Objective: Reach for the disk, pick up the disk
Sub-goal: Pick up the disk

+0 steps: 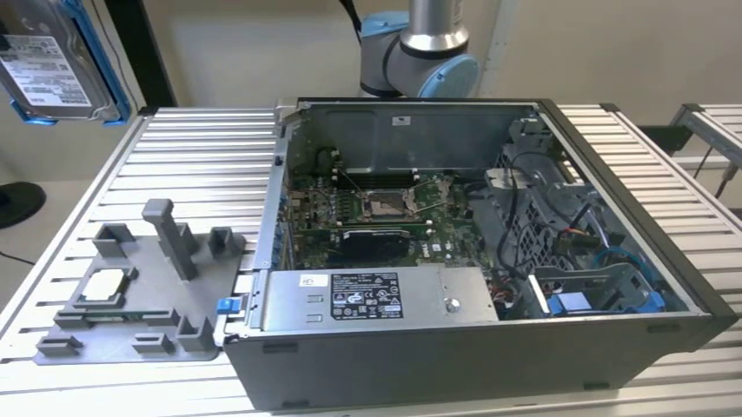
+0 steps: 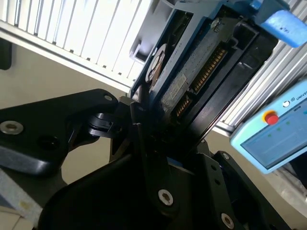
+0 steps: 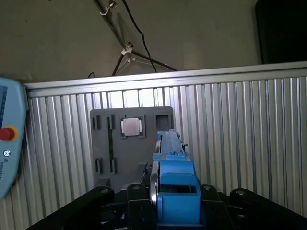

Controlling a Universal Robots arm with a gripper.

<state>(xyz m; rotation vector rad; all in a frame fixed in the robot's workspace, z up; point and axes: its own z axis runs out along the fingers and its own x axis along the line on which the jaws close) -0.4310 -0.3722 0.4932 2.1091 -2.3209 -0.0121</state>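
The fingers are clamping the disk by its blue frame, hanging it high at the exterior view's left above the surface, and any jolt is risking a slip onto the grey tray.

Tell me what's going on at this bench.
The arm has the disk clamped in its pincer, up in the air and off the table. In the first wrist view, a grey tray with a square chip lies on the table below it. The open computer case sits on the table at the exterior view's right of the tray.
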